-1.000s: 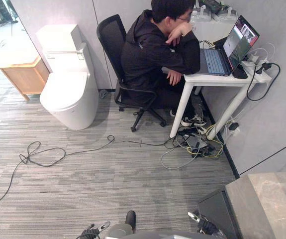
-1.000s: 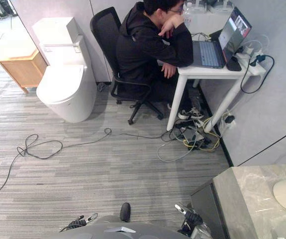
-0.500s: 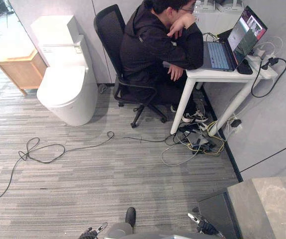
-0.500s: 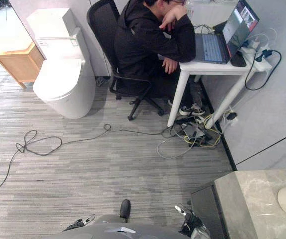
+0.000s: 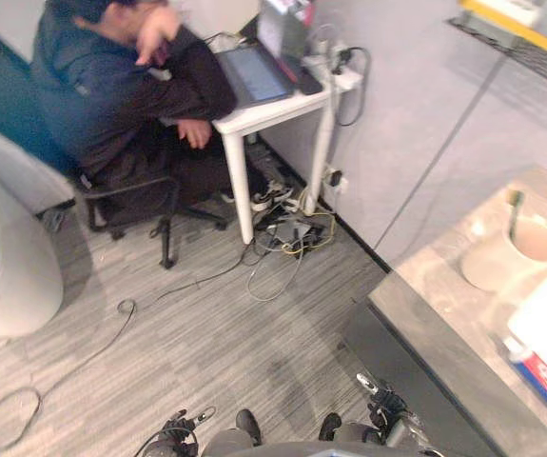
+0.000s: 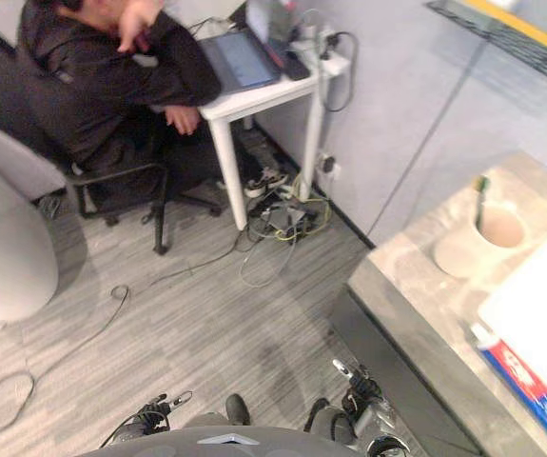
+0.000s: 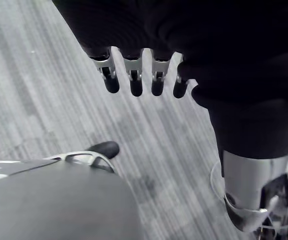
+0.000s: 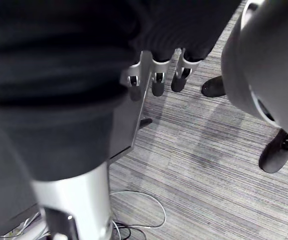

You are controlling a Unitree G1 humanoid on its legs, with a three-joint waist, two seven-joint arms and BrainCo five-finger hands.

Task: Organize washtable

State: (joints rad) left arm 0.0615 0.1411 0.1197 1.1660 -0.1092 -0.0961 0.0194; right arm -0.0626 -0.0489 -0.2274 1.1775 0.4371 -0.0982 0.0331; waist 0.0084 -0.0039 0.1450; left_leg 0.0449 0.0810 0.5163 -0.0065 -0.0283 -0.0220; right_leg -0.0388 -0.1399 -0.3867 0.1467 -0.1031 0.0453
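The left hand (image 7: 133,80) and right hand (image 8: 158,82) are being held relaxed, empty. The table (image 5: 442,290) should be faced squarely first.

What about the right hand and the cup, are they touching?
Apart. The right eye view shows the right hand hanging low, well clear of the cup on the washtable.
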